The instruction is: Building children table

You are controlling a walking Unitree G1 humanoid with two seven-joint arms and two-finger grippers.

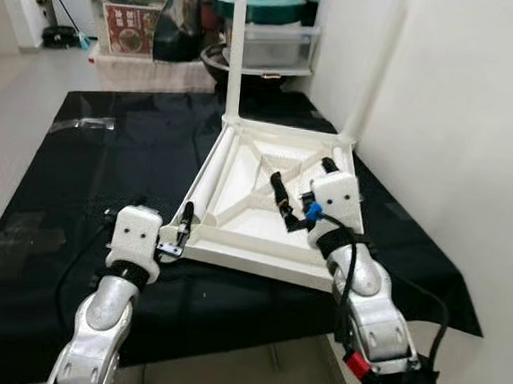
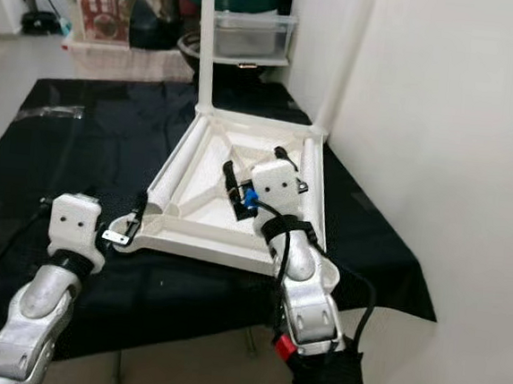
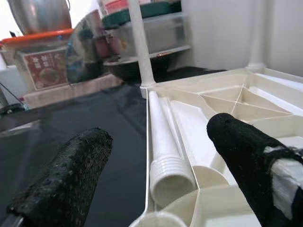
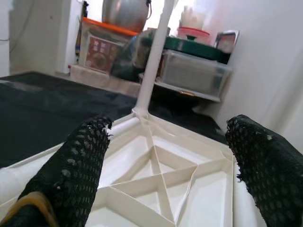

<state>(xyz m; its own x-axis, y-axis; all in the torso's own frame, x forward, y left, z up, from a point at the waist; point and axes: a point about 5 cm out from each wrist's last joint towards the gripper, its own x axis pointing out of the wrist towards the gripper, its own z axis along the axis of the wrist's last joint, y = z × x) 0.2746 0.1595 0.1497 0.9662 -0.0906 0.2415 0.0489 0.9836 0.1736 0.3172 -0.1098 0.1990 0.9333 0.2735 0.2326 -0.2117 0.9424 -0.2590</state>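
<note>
A white table top lies upside down on the black cloth, its ribbed underside facing up. Two white legs stand upright in its far corners: one at the far left, one at the far right by the wall. A loose leg lies inside along the left rim. My left gripper is open at the near left corner, its fingers on either side of that leg's ribbed end. My right gripper hovers open over the middle of the ribs, holding nothing.
A white wall runs close along the right of the table. Behind the table stand storage boxes, a green-lidded pot and a clear bin. The cloth's near edge drops off just before me.
</note>
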